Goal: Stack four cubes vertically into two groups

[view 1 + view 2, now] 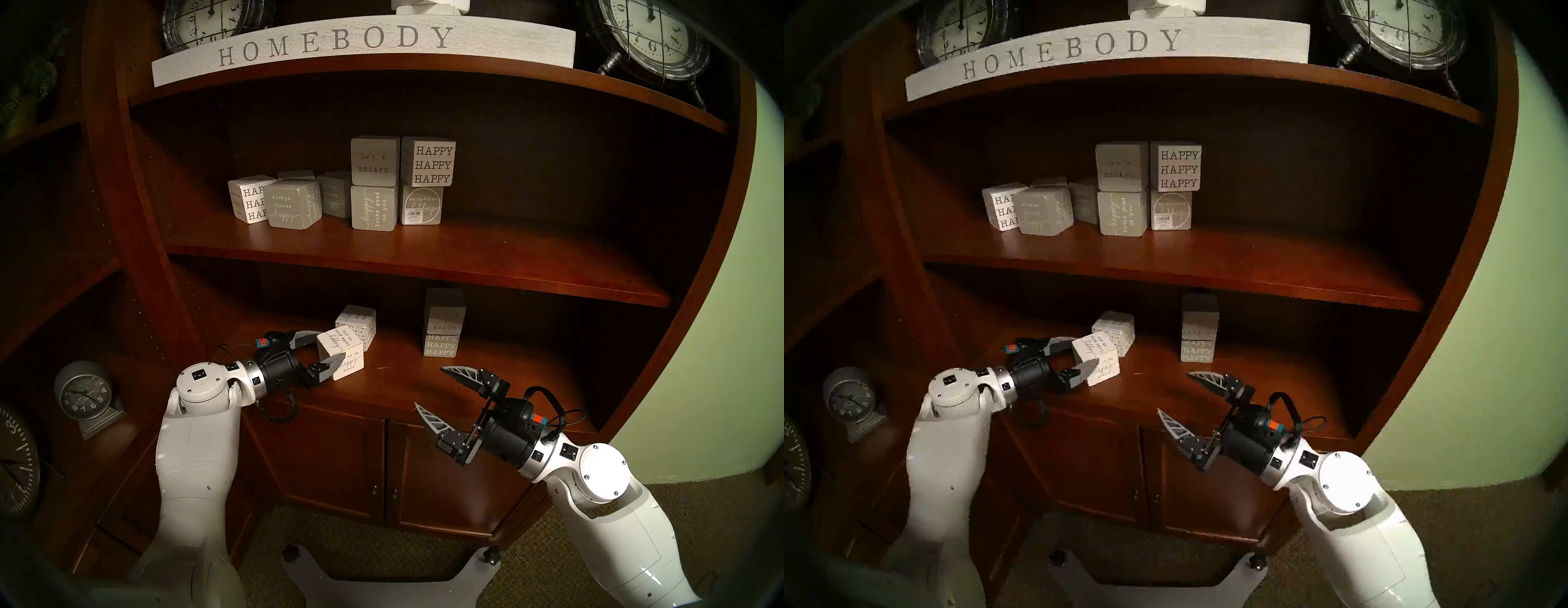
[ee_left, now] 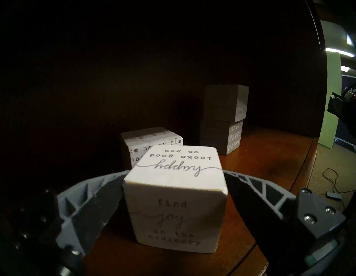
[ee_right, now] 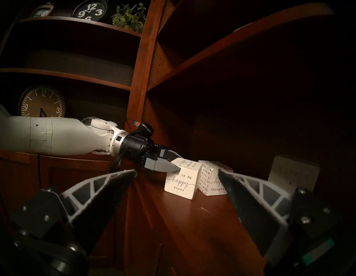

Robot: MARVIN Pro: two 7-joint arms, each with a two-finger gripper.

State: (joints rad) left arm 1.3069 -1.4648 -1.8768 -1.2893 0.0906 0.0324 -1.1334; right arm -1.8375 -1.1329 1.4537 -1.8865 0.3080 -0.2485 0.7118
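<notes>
My left gripper (image 1: 333, 346) is shut on a white cube (image 1: 350, 361) lettered "this is my happy place", which rests on the lower shelf (image 1: 394, 373); the fingers (image 2: 92, 202) press its two sides in the left wrist view. A second white cube (image 1: 358, 325) sits just behind it, touching or nearly so. To the right, the grey "BEACH" cube (image 1: 444, 314) stands stacked on the grey "HAPPY HAPPY HAPPY" cube (image 1: 441, 344). My right gripper (image 1: 428, 386) is open and empty, in front of the shelf edge below the grey stack.
The upper shelf (image 1: 424, 254) holds several other lettered cubes, including "let's ESCAPE" (image 1: 374, 161). A HOMEBODY sign (image 1: 339, 42) and clocks stand on top. Cabinet doors (image 1: 382, 467) are below, and a small clock (image 1: 87, 397) is at the left.
</notes>
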